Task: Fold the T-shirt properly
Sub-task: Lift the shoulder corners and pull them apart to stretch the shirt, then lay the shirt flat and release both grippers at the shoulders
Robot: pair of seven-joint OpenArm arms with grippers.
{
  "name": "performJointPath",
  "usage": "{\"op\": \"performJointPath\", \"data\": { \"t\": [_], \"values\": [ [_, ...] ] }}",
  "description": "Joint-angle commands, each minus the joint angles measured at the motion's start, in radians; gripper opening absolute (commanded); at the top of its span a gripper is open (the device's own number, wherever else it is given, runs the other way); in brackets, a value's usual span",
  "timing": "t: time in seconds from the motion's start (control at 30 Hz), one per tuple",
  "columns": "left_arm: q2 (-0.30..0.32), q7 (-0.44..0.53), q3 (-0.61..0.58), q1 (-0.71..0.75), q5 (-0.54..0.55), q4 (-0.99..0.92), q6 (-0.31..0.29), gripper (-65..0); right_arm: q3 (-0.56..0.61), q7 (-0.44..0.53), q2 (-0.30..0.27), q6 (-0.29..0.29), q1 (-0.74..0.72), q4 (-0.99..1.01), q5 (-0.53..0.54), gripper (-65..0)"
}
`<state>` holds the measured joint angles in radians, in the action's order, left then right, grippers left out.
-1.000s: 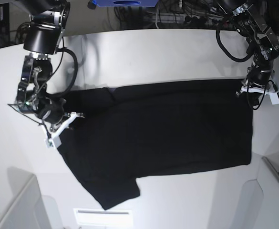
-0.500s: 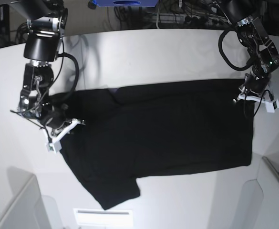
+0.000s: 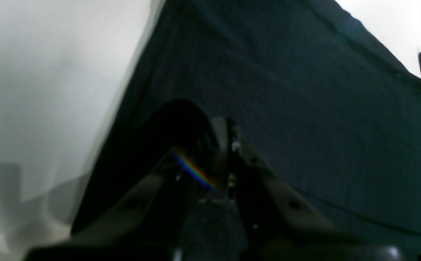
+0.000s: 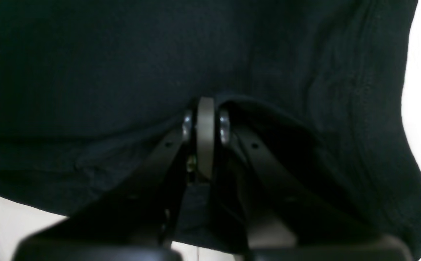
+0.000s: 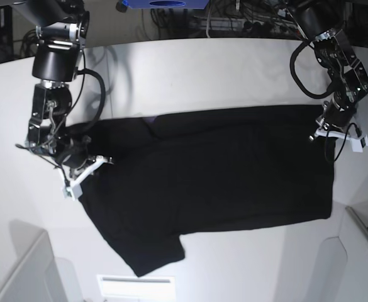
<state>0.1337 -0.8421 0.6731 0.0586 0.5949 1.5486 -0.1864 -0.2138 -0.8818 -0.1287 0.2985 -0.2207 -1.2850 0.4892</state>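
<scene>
While the left gripper (image 5: 336,135) stays pinched on the shirt (image 5: 221,182), the right gripper (image 5: 83,173) has slid down, its fingers closed too.

Black arms (image 5: 53,56), seemingly white-tipped fingers (image 5: 77,179)

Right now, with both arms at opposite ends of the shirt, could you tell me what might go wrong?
The right end effector is shut at the T-shirt edge, but the cloth may slip free there. If only the left end effector, shut at the other end, keeps pulling, the shirt could drag and bunch across the table.
</scene>
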Motion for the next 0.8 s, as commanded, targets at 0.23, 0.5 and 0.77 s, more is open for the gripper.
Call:
{"op": "performJointPath", "data": {
  "t": [0.23, 0.5, 0.77],
  "values": [
    [0.014, 0.022, 0.007, -0.015, 0.020, 0.025, -0.006, -30.1, -0.005, 0.180, -0.010, -0.100, 0.019, -0.048, 0.015, -43.7],
    [0.016, 0.016, 0.170, 0.028, 0.024, 0.165, -0.014, -12.5, -0.126, 0.307, 0.021, -0.137, 0.162, -0.284, 0.016, -43.4],
    [-0.062, 0.020, 0.254, 0.180, 0.024, 0.171, -0.149, -12.3, -0.290, 0.301, 0.114, -0.161, 0.353, -0.491, 0.021, -42.8]
  ]
}}
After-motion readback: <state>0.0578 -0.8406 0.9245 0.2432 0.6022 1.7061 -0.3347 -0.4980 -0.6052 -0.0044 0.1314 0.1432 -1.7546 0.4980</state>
